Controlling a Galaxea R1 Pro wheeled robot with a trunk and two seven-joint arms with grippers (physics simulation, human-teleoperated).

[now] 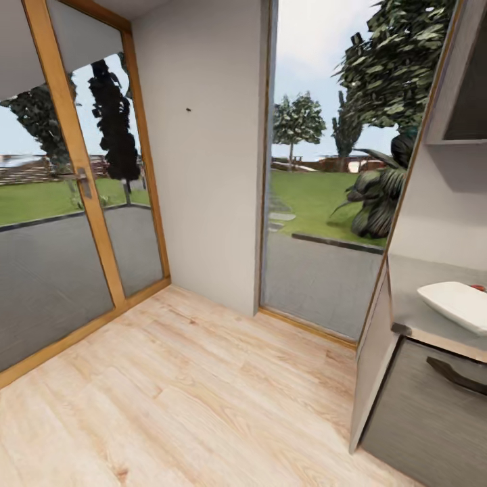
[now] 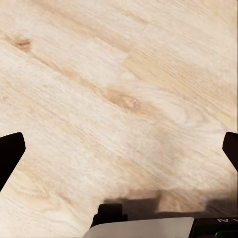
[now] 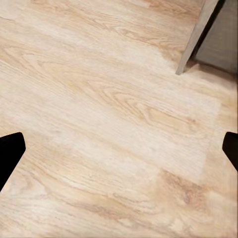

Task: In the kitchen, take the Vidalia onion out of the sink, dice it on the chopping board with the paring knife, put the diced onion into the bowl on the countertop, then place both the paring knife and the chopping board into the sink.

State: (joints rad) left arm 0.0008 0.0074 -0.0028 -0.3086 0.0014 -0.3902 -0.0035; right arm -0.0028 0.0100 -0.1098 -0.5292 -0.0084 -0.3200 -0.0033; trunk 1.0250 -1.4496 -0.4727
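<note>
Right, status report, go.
Both grippers open over wood floor, holding nothing. Bowl on countertop at far right. Cabinet end between us and it.

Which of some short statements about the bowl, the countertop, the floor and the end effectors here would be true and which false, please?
1. The bowl sits on the countertop at the head view's right. True.
2. The bowl is dark brown. False: it is white.
3. The floor is pale wood. True.
4. The left end effector grips a knife. False: its fingers are apart over bare floor.
5. The right end effector is open. True.
</note>
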